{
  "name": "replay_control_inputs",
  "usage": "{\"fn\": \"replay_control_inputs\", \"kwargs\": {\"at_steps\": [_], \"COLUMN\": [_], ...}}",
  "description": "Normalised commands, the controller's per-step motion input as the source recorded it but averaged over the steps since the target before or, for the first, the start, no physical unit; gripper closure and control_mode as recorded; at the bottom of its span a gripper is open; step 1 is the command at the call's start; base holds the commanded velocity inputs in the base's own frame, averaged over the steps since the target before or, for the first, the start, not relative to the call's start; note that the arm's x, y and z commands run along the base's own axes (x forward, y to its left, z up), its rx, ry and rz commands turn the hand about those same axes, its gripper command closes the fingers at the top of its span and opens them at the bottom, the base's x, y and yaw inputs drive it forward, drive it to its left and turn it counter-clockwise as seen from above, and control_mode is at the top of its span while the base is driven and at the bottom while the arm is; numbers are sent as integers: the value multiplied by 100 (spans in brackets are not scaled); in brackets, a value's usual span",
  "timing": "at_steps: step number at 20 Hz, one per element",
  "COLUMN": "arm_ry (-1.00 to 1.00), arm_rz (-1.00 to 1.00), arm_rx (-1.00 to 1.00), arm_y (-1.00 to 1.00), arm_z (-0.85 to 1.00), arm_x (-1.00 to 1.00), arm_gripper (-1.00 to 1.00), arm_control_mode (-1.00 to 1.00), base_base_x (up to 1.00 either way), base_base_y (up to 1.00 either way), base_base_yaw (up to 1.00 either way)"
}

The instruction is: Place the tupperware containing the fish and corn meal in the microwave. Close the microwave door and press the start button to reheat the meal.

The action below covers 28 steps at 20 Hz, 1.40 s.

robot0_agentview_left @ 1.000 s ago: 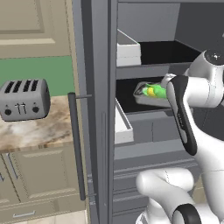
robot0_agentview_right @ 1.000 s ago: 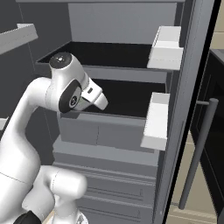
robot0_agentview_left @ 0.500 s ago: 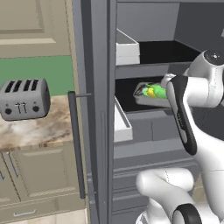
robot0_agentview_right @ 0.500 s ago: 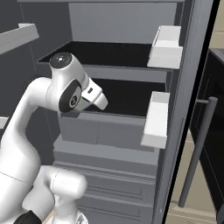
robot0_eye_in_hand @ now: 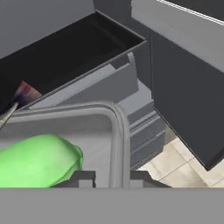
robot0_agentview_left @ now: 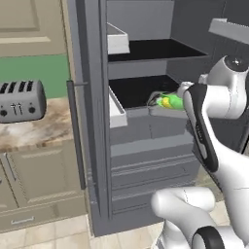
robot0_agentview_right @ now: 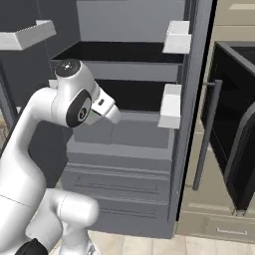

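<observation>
Right now the gripper [robot0_eye_in_hand: 112,177] pinches the tupperware [robot0_eye_in_hand: 117,131] by its rim, one fingertip on each side of the wall; the green fish and corn meal [robot0_eye_in_hand: 37,159] lies at nine o'clock of it; the open fridge [robot0_agentview_left: 146,136] stands behind.

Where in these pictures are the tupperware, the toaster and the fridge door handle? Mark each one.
tupperware [robot0_eye_in_hand: 118,131], hand view, on its curved grey rim.
toaster [robot0_agentview_left: 19,101], left base view, on its grey front face.
fridge door handle [robot0_agentview_left: 75,131], left base view, midway along the dark vertical bar.
</observation>
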Motion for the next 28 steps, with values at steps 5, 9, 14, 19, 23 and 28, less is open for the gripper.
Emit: {"fn": "replay_control_inputs", "kwargs": {"at_steps": [5, 9, 14, 19, 23, 28], "arm_ry": [0, 0, 0, 0, 0, 0], "arm_rz": [0, 0, 0, 0, 0, 0], "arm_rx": [0, 0, 0, 0, 0, 0], "arm_y": [0, 0, 0, 0, 0, 0], "arm_z": [0, 0, 0, 0, 0, 0], "arm_x": [0, 0, 0, 0, 0, 0], "arm_gripper": [100, 100, 100, 100, 100, 100], "arm_control_mode": [100, 100, 100, 100, 100, 100], "base_base_x": [-56, -18, -6, 3, 13, 29], "base_base_y": [-16, -45, -44, -56, -79, -77], "base_base_yaw": [-56, -65, -66, -56, -47, -43]}}
